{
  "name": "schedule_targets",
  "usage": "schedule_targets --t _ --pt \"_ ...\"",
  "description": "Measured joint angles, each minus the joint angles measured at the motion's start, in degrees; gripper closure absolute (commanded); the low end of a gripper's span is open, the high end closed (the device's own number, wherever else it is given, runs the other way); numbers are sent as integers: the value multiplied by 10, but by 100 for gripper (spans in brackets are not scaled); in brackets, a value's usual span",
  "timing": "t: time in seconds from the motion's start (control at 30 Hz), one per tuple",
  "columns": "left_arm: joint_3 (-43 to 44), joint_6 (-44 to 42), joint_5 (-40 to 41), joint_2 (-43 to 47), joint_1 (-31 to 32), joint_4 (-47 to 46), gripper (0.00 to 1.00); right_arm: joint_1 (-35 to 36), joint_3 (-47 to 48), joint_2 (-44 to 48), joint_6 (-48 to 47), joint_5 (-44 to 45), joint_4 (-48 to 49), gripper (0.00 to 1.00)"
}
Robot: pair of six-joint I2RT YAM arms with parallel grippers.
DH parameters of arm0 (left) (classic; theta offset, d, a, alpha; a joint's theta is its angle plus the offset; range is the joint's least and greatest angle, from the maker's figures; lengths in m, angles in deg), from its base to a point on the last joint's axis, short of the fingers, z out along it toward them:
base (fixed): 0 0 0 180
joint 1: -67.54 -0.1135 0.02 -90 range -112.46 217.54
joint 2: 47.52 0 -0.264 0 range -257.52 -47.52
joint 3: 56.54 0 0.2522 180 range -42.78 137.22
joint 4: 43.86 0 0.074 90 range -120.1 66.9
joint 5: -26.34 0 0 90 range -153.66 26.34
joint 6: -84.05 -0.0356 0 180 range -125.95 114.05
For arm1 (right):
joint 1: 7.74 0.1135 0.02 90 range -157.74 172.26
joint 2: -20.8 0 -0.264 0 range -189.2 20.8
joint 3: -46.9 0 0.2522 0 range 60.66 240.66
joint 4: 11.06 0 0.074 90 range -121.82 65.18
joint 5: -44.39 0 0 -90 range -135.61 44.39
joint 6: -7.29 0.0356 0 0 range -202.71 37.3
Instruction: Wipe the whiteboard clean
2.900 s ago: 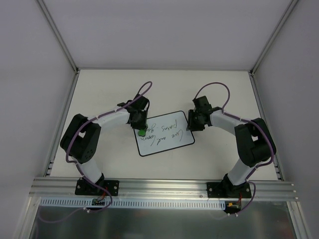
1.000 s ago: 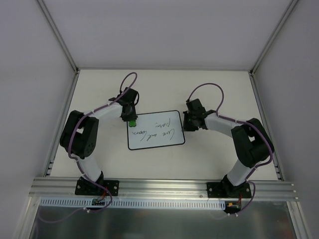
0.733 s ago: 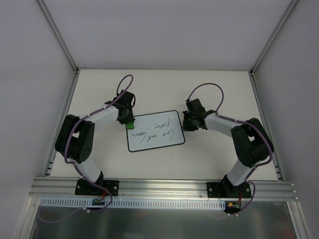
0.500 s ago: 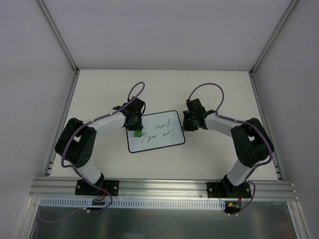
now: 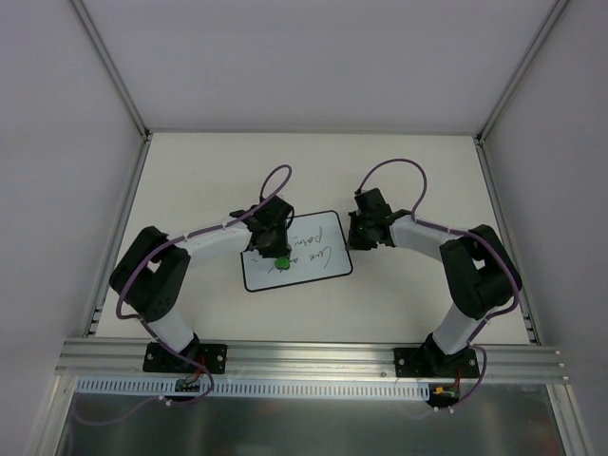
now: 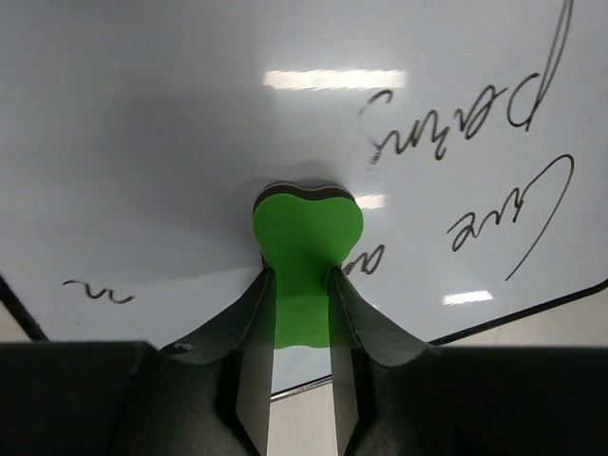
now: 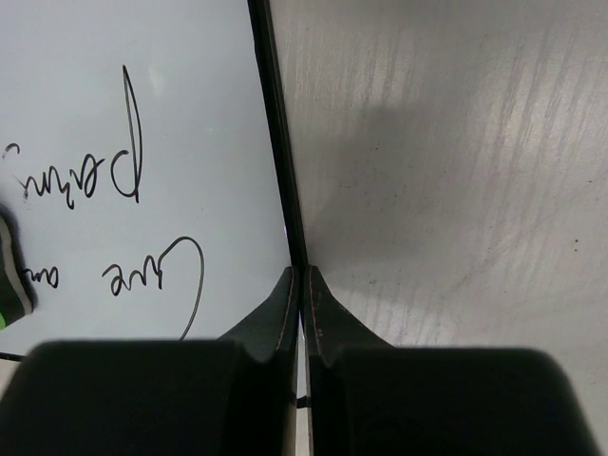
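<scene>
The whiteboard [image 5: 309,252] lies flat mid-table, white with a thin black rim and dark handwriting on its right half. My left gripper [image 5: 279,255] is shut on the green eraser [image 5: 282,261] and presses it on the board's middle. In the left wrist view the eraser [image 6: 306,228] touches the whiteboard [image 6: 171,142] between my fingertips [image 6: 255,313], with handwriting to its right and a small remnant at lower left. My right gripper [image 5: 355,234] is shut, its tips pressed at the board's right rim; in the right wrist view the gripper [image 7: 302,285] sits on the whiteboard [image 7: 142,104] edge.
The beige tabletop [image 5: 408,180] surrounds the board. White enclosure walls rise left, right and behind. An aluminium rail [image 5: 304,356] carrying both arm bases runs along the near edge.
My left gripper has swept the eraser from the board's upper left corner down and right to its middle; writing on the left part is gone. The board was earlier straightened. The right gripper holds still.
</scene>
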State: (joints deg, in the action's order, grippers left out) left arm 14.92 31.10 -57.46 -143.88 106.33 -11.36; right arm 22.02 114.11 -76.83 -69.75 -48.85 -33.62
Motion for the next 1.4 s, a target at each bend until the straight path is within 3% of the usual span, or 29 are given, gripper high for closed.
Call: schedule_targets --t 0.27,0.67,0.8,1.1,1.27,1.4 --pt "-69 -3 9 73 -107 17 100 0 3 -3 1 -5 0 100" --pt "-69 -28 9 74 -125 29 100 0 4 -4 3 -7 0 100" --pt "-59 -37 9 67 -94 38 100 0 4 -5 5 -7 0 99" --pt "71 -34 -17 -47 77 68 100 0 5 -5 9 -7 0 100" --pt "88 -30 -26 -60 75 74 100 0 5 -5 11 -7 0 100" --pt "80 -30 -30 -54 36 68 100 0 4 -5 12 -7 1 100"
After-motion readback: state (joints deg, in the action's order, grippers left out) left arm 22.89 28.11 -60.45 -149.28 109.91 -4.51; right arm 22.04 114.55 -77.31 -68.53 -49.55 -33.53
